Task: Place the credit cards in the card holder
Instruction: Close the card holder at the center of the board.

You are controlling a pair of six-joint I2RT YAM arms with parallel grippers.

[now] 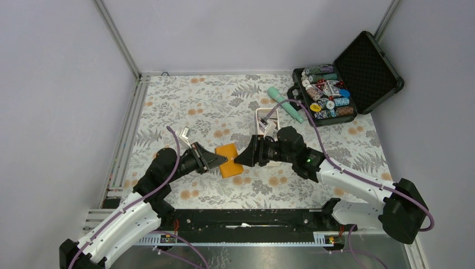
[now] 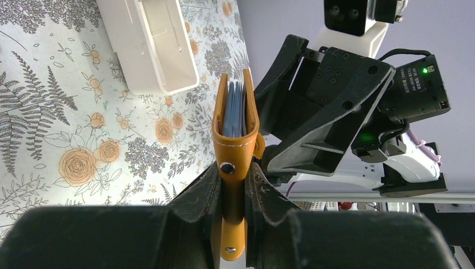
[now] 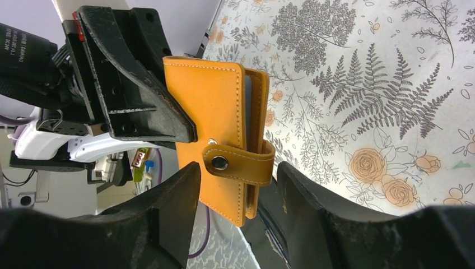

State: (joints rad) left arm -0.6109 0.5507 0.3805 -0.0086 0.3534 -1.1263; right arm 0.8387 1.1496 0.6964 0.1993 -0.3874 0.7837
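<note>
The orange card holder (image 1: 229, 159) is folded shut with its snap tab (image 3: 241, 162) fastened, held up off the floral table between the two arms. My left gripper (image 2: 235, 190) is shut on the holder's (image 2: 235, 126) spine end, and blue pockets show at its open edge. My right gripper (image 3: 238, 193) is open. Its fingers (image 3: 173, 207) stand on either side of the tab end of the holder (image 3: 210, 106), with a gap on each side. No credit cards show loose in any view, and I cannot tell whether the pockets hold any.
A long white tray (image 1: 267, 119) lies just behind the right wrist, and the left wrist view shows the tray (image 2: 151, 45) too. A teal cylinder (image 1: 285, 103) and an open black case of poker chips (image 1: 336, 89) sit at the back right. Grey walls enclose the table.
</note>
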